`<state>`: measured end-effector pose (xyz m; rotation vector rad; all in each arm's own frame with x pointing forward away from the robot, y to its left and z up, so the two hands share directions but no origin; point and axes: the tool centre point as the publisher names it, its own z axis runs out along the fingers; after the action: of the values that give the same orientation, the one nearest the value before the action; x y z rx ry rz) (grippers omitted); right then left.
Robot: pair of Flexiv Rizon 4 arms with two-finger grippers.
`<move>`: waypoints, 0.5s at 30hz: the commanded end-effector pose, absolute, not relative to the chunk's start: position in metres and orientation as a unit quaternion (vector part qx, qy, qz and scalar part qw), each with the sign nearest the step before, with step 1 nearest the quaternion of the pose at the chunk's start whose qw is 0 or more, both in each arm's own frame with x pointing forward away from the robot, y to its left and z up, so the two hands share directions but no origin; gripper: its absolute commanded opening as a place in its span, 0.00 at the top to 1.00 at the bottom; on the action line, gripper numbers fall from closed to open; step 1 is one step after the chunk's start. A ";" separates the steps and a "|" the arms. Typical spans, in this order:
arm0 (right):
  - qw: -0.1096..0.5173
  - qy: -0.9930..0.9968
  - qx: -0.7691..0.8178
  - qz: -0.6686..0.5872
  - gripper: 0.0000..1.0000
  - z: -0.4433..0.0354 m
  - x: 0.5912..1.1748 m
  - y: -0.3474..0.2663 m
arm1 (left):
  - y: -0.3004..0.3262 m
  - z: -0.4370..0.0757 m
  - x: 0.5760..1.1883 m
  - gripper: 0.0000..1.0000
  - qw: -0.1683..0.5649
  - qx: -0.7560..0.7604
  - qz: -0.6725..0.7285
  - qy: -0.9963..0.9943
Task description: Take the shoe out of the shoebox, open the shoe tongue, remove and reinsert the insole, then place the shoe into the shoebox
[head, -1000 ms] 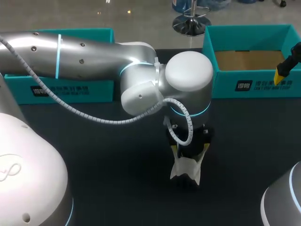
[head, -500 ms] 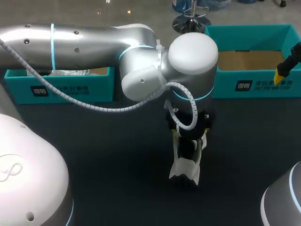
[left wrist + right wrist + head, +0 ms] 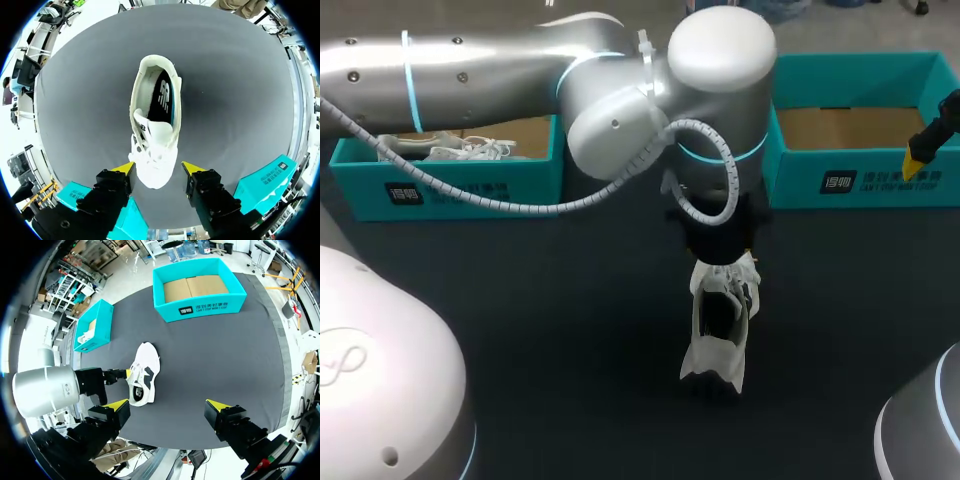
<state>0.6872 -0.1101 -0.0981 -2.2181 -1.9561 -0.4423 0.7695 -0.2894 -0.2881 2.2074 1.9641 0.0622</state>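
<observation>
Lower centre of the head view: white shoe lying free on the dark surface. Just above its laced end, left jaws spread, one finger either side. Farther, upper right: open teal shoebox, right jaws spread wide at the frame's edge.

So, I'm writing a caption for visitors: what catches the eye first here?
A white lace-up sneaker sits in the middle of the dark table, the left arm's open pincer poised above its toe. Two teal cardboard shoeboxes stand at the back edge; the right one is empty.
</observation>
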 end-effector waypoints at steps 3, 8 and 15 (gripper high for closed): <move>0.077 -0.653 -0.740 -0.144 0.00 -0.097 0.691 -0.109 | -0.285 -0.316 0.755 1.00 0.090 0.744 0.019 0.662; 0.077 -0.653 -0.740 -0.144 0.00 -0.097 0.691 -0.109 | -0.275 -0.331 0.736 1.00 0.078 0.744 0.018 0.664; 0.077 -0.653 -0.740 -0.144 0.00 -0.097 0.691 -0.109 | -0.255 -0.308 0.723 1.00 0.076 0.676 0.014 0.733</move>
<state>0.6872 -0.1101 -0.0981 -2.2181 -1.9561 -0.4423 0.7304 -0.2695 -0.3263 2.0980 2.1307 0.0478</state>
